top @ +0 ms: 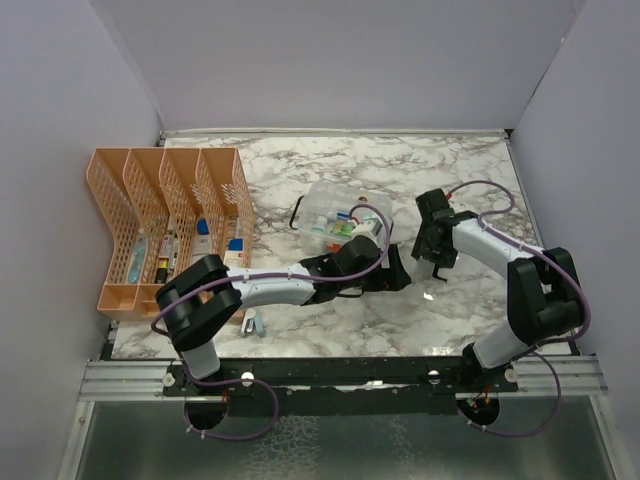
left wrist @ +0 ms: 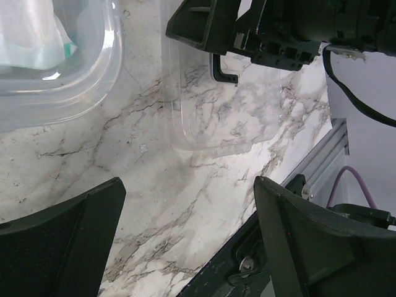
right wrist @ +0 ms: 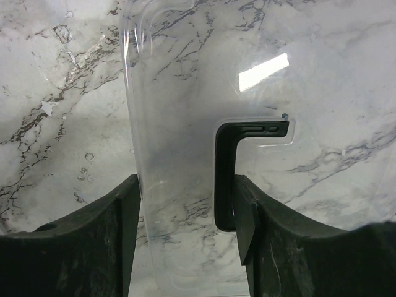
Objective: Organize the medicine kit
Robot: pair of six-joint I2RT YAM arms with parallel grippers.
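Organizer [top: 170, 205] just beside medicine kit [top: 318, 200]

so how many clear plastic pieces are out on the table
2: the box in the middle of the table, with things inside, and its lid to the box's right, between the right gripper's fingers. More could be hidden from view.

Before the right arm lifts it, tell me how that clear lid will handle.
Likely light and somewhat flexible: the clear lid looks like thin moulded plastic. Probably slippery, as its surface is glossy with glare. The black handle between the right fingers may offer a firmer hold.
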